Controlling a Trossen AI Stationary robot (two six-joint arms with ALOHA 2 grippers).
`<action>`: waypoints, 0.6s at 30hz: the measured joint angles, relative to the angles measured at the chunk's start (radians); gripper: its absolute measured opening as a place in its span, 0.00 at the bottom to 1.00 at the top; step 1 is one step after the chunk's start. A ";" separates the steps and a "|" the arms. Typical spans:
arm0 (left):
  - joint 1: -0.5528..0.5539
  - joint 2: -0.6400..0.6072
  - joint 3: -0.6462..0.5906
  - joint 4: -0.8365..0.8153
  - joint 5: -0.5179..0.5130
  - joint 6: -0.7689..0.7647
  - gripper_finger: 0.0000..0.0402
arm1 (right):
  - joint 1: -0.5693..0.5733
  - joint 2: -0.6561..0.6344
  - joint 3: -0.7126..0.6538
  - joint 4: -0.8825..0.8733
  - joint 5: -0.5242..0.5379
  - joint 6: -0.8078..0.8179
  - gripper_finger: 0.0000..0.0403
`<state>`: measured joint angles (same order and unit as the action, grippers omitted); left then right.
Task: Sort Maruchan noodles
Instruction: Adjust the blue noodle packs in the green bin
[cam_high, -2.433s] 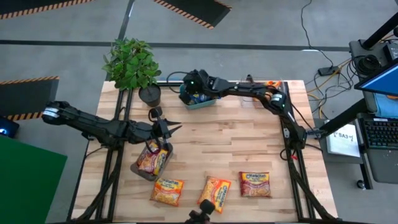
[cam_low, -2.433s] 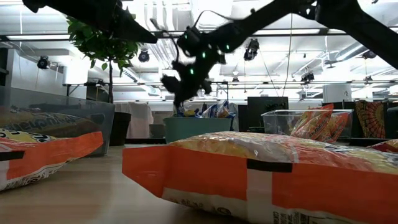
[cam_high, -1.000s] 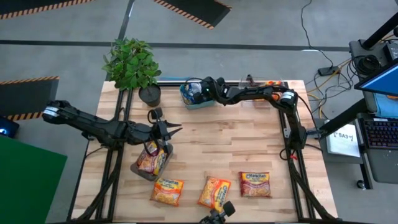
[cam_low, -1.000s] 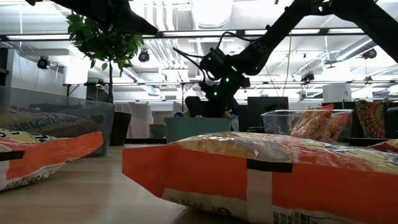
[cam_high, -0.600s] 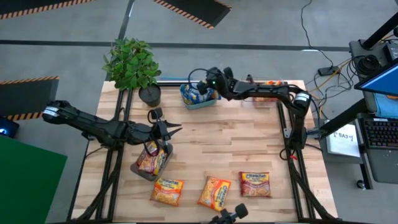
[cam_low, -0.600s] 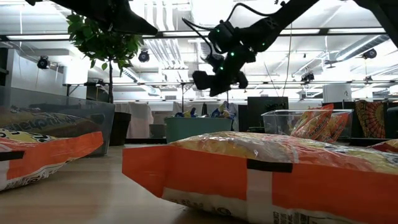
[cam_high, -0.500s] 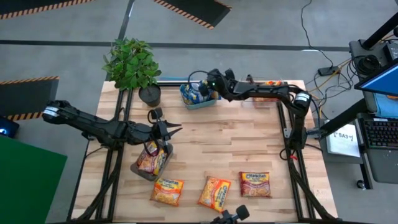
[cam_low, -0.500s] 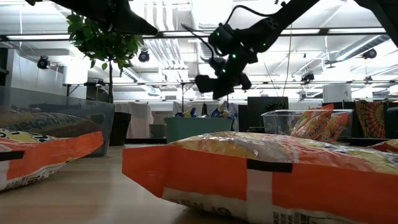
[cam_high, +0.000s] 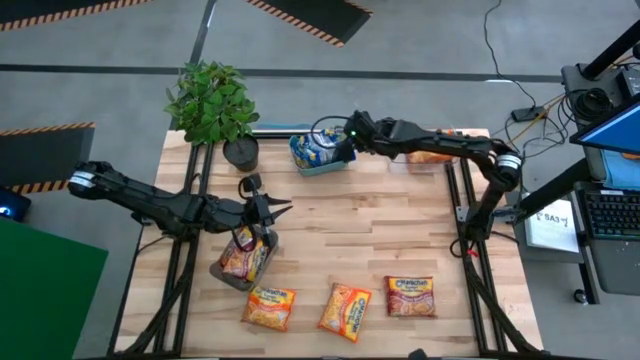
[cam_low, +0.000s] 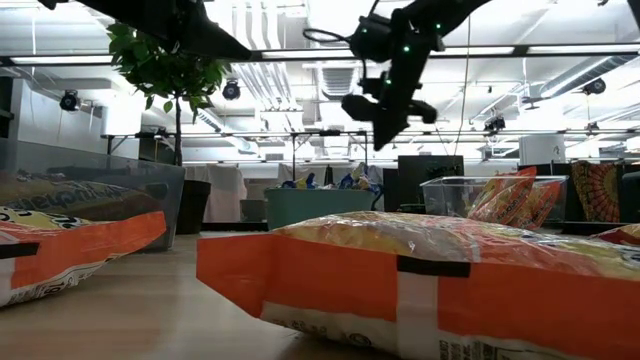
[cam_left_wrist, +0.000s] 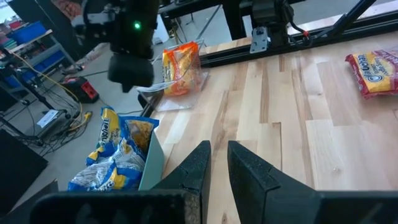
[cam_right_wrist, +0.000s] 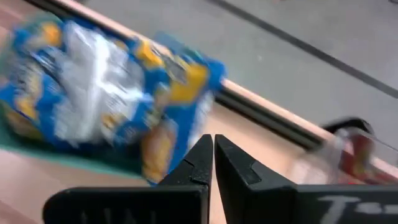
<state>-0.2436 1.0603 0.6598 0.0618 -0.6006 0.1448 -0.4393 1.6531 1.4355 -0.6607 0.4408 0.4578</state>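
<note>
Table (cam_high: 340, 230): wooden top, potted plant (cam_high: 212, 103) at the far left corner.

Teal tray (cam_high: 322, 167) at the far edge, centre: holds the blue-and-white packets (cam_high: 315, 150) in a loose pile. Clear bin (cam_high: 244, 268) at the near left holds red-pink packets (cam_high: 243, 253). A second clear bin (cam_left_wrist: 180, 71) at the far right holds an orange packet (cam_high: 432, 156).

Unsorted, lying flat along the near edge: two orange-yellow packets (cam_high: 270, 306) and (cam_high: 345, 310), one red-pink packet (cam_high: 410, 296), well apart from one another.

Right claw (cam_high: 343, 151): raised above the right end of the teal tray, fingers together, nothing between them. Left claw (cam_high: 275, 208): held just beyond the near-left bin; fingers nearly together, a narrow gap showing, holding nothing.

Step, as judged: a blue-and-white packet looks delivered to the tray; the right arm is free for the next pick.

Next move calls for: swing the right arm to the near edge, part the fingers, come down over one of the three loose packets. The red-pink one lies nearest that arm, but its bin is on the left. Packets are flat and slick, so the grip probably needs an edge or a pinched fold.
</note>
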 joint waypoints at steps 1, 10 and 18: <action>0.000 0.000 0.000 0.000 0.000 0.000 0.09 | -0.001 0.000 -0.003 -0.016 0.004 0.003 0.02; 0.000 0.000 0.000 0.003 0.000 0.000 0.09 | -0.009 0.093 -0.034 0.084 -0.116 0.006 0.02; 0.000 0.000 0.000 0.004 0.003 0.000 0.09 | -0.024 0.165 -0.034 0.187 -0.157 0.004 0.02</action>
<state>-0.2436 1.0603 0.6598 0.0654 -0.5980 0.1448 -0.4633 1.8177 1.4014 -0.4741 0.2843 0.4618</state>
